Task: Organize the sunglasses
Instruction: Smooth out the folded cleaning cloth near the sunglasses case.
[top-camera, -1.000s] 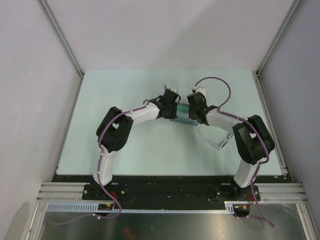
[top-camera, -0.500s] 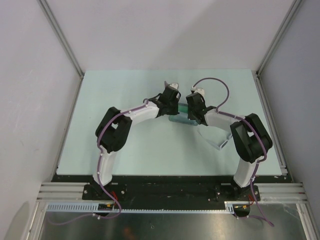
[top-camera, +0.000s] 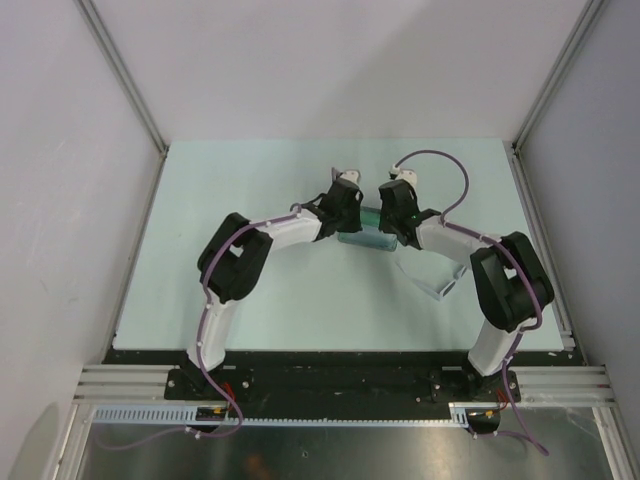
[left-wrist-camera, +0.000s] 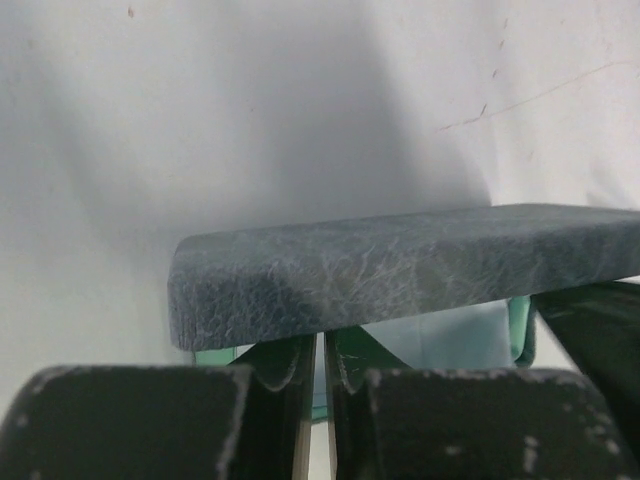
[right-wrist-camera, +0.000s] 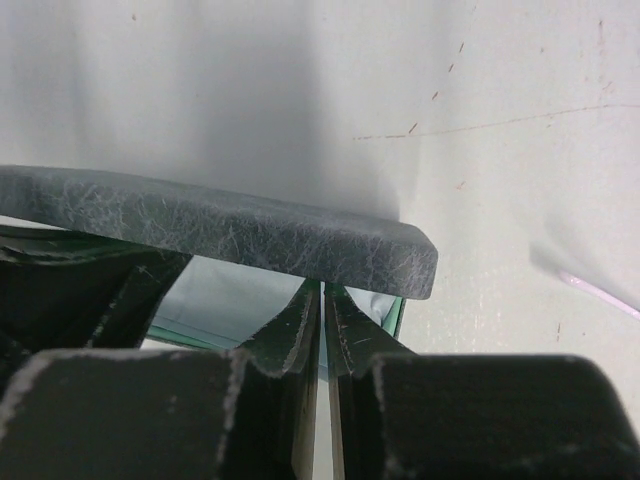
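Reaching in from either end, the arms share one load. Left jaws are clenched to a slit, tips hidden under the grey rectangular felt case (left-wrist-camera: 400, 265), probably to steady that end. It spans the gap between both jaws, over the pale green bench (top-camera: 250, 200). Right jaws are clenched likewise. The white-framed sunglasses lie on the bench, partly hidden under the right arm.

White sunglasses (top-camera: 440, 289), partly hidden, right of centre

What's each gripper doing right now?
Left gripper: shut, tips hidden behind the grey felt case; hold unclear.
Right gripper: shut at the case's other end; hold unclear.
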